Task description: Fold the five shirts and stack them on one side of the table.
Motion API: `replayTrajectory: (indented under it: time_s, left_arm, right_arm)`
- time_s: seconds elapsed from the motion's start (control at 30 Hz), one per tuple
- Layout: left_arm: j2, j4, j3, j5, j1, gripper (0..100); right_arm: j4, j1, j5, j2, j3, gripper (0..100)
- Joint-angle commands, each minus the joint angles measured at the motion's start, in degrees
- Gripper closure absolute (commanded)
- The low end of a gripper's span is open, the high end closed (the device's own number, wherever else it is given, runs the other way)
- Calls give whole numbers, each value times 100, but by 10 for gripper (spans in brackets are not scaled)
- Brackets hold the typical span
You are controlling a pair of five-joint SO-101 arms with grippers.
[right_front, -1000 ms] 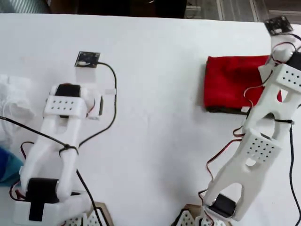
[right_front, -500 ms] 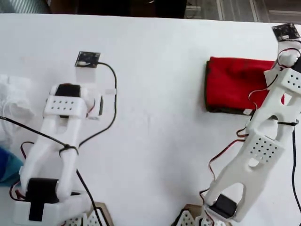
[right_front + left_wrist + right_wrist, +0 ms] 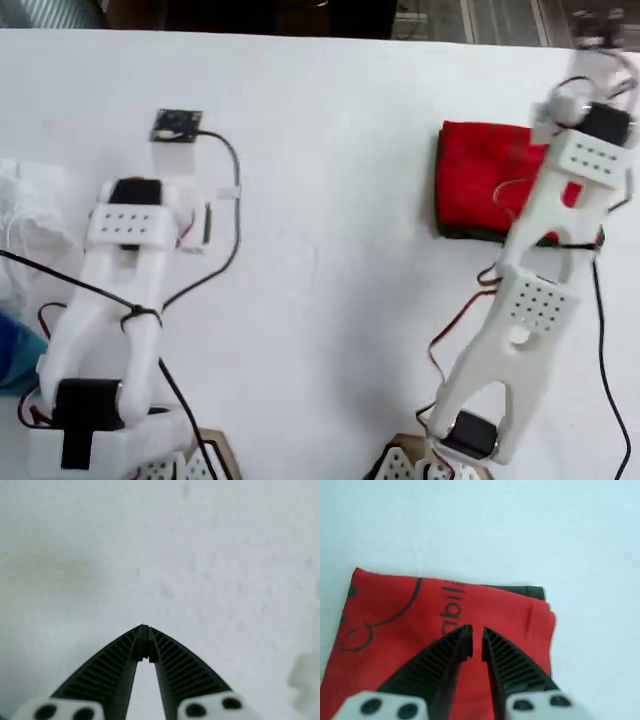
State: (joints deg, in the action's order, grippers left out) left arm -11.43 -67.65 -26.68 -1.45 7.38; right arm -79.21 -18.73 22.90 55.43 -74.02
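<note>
The folded red shirt [image 3: 480,180] [image 3: 420,610] lies flat at about 2 o'clock on the white desk [image 3: 340,150], with the edge of a dark layer [image 3: 470,233] showing under its 6 o'clock side. My right tool [image 3: 476,632] hangs just above the shirt's printed face, released, its jaws a narrow slit apart with nothing between them. My left tool [image 3: 144,629] is clenched tip to tip on nothing over bare desk toward 10 o'clock, while a crumpled white cloth [image 3: 25,215] sits at the 9 o'clock edge and a blue cloth [image 3: 15,350] near 8 o'clock.

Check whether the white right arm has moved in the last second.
Yes. The right arm swung its wrist left in the high view, farther over the folded red shirt, which stayed put.
</note>
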Motion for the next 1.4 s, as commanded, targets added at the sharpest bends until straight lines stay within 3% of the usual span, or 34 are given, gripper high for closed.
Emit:
replayTrajectory:
  time_s: [0.0,0.27,0.37,0.47,0.93,1.17,1.37]
  left_arm:
    - [-229,-9,31,466,422,975]
    - [-246,-360,40,1187,1231,975]
    - [-246,-501,31,1248,1424,975]
    - [-246,-580,66,1257,1530,975]
    - [-255,-545,66,1266,1538,975]
    - [-264,-615,295,1248,1547,975]
    - [-264,-1213,1288,1222,1547,975]
  right_arm:
    - [303,31,88,418,105,979]
    - [1358,-286,97,1657,105,976]
    - [1235,-303,62,1587,88,922]
    - [752,-303,62,1218,-202,864]
    - [-2255,-655,167,163,-2127,862]
    - [-2246,-1473,554,-207,-299,961]
    - [-2185,-1745,800,-1051,2338,954]
